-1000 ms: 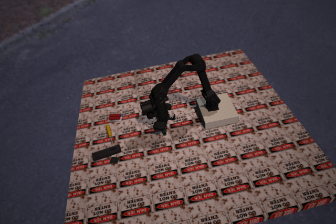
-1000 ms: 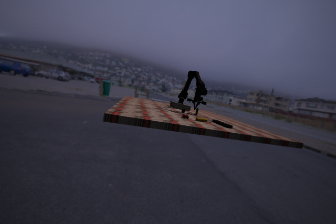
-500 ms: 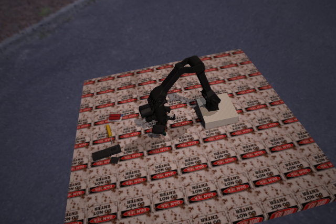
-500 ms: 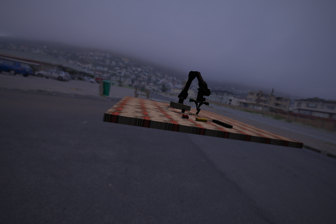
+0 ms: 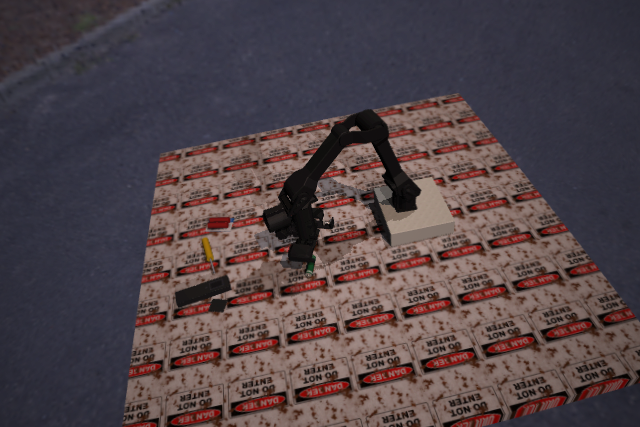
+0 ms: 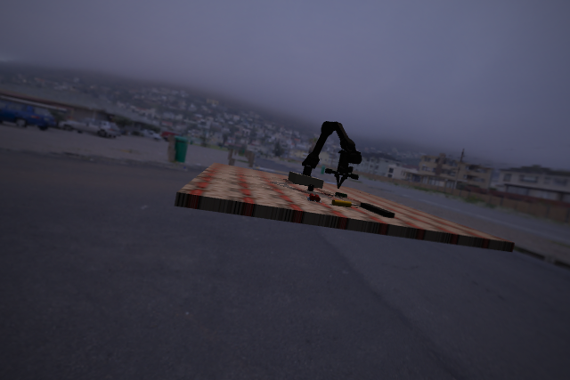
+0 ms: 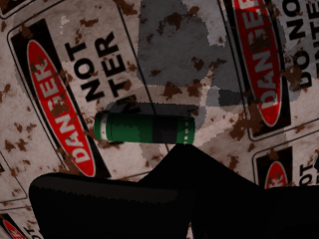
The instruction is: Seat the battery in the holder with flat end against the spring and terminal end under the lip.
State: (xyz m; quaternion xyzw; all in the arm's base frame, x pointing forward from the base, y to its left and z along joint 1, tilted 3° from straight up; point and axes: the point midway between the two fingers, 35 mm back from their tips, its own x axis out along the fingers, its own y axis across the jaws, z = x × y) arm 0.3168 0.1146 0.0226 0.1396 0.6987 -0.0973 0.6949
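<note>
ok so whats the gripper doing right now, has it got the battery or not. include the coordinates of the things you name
Gripper [image 6: 338, 186] [image 7: 182, 151]: closed, holding nothing; the green battery [image 5: 310, 266] [image 6: 341, 194] [image 7: 142, 128] lies on its side at the fingertips, not between them.

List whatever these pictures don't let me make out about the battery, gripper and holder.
- Battery's far end: top view, hidden by the gripper.
- Battery's underside: wrist view, facing away.
- Any contact between fingertips and battery: wrist view, overlap hides the gap.
- Holder's spring and lip: top and exterior views, too small or hidden; wrist view, outside the frame.
</note>
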